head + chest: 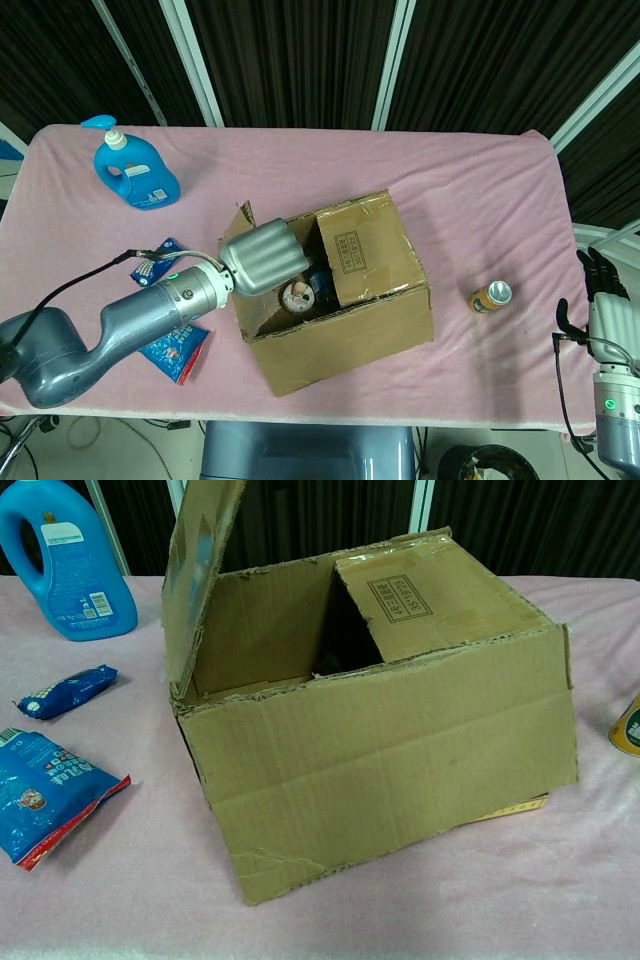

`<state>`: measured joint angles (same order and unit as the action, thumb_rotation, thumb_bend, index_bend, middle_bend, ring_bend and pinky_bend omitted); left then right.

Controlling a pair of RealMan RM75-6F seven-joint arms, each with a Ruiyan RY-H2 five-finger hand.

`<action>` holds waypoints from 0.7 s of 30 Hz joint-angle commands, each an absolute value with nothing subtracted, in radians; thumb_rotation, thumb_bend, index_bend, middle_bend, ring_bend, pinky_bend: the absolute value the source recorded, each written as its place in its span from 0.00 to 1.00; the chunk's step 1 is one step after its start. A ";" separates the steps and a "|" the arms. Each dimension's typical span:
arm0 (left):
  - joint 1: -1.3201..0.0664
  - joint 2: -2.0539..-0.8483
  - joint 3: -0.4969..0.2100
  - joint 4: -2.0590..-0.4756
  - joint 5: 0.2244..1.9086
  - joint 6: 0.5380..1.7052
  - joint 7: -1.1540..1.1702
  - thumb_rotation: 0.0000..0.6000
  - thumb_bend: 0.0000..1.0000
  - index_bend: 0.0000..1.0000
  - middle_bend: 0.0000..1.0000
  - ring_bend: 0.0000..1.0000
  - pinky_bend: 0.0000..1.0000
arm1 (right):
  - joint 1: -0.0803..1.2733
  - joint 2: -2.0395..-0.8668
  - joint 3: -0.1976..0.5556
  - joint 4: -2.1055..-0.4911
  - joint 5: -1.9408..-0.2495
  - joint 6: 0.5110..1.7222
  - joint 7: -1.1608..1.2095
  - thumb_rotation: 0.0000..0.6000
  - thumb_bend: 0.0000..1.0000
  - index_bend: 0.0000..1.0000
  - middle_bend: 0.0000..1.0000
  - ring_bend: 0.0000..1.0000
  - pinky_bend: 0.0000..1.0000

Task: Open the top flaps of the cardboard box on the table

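Note:
The cardboard box [345,320] stands mid-table on the pink cloth. Its left top flap [200,570] is raised nearly upright. My left hand [262,257] sits at that flap's top edge with its fingers curled over it, and it hides the edge in the head view. The chest view does not show this hand. The right top flap [430,590] with a printed label still lies flat over the box. Through the opening I see one round top and a blue item inside. My right hand [607,300] hangs off the table's right edge, holding nothing.
A blue detergent bottle [135,170] stands at the back left. A small blue snack packet [65,692] and a larger one [50,795] lie left of the box, under my left arm. An orange can [491,296] lies right of the box.

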<state>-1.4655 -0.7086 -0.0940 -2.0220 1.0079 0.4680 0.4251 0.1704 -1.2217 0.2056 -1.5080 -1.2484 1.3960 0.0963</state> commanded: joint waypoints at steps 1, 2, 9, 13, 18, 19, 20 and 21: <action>-1.408 -0.624 -0.087 -2.092 1.048 0.506 0.414 1.00 1.00 0.49 0.70 0.52 0.54 | 0.170 -1.222 0.206 -1.509 -1.248 1.394 0.097 1.00 0.60 0.08 0.00 0.00 0.22; -1.391 -0.600 -0.084 -2.111 1.059 0.515 0.410 1.00 1.00 0.49 0.70 0.52 0.54 | 0.170 -1.222 0.205 -1.509 -1.248 1.393 0.096 1.00 0.60 0.08 0.00 0.00 0.22; -1.253 -0.460 -0.068 -2.215 1.163 0.584 0.378 1.00 1.00 0.49 0.70 0.52 0.54 | 0.169 -1.225 0.201 -1.516 -1.256 1.391 0.090 1.00 0.60 0.08 0.00 0.00 0.22; -1.155 -0.394 -0.049 -2.265 1.238 0.626 0.350 1.00 1.00 0.49 0.70 0.52 0.54 | 0.168 -1.226 0.199 -1.521 -1.258 1.389 0.087 1.00 0.60 0.08 0.00 0.00 0.22; -1.037 -0.347 -0.017 -2.300 1.326 0.678 0.316 1.00 1.00 0.48 0.70 0.52 0.54 | 0.167 -1.226 0.195 -1.526 -1.264 1.387 0.079 1.00 0.60 0.08 0.00 0.00 0.22; -1.014 -0.344 -0.008 -2.303 1.342 0.687 0.308 1.00 1.00 0.48 0.70 0.52 0.54 | 0.167 -1.227 0.194 -1.527 -1.264 1.386 0.078 1.00 0.60 0.08 0.00 0.00 0.22; -0.979 -0.343 0.005 -2.303 1.368 0.702 0.300 1.00 1.00 0.48 0.69 0.52 0.54 | 0.167 -1.226 0.193 -1.529 -1.265 1.385 0.076 1.00 0.60 0.08 0.00 0.00 0.22; -0.955 -0.344 0.014 -2.301 1.386 0.714 0.296 1.00 1.00 0.48 0.69 0.52 0.54 | 0.167 -1.226 0.193 -1.530 -1.265 1.385 0.075 1.00 0.60 0.08 0.00 0.00 0.22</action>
<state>-1.0120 -0.3567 -0.0144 -2.2906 1.3450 0.6790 0.3185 0.1668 -1.2262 0.1929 -1.5292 -1.2650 1.3849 0.0750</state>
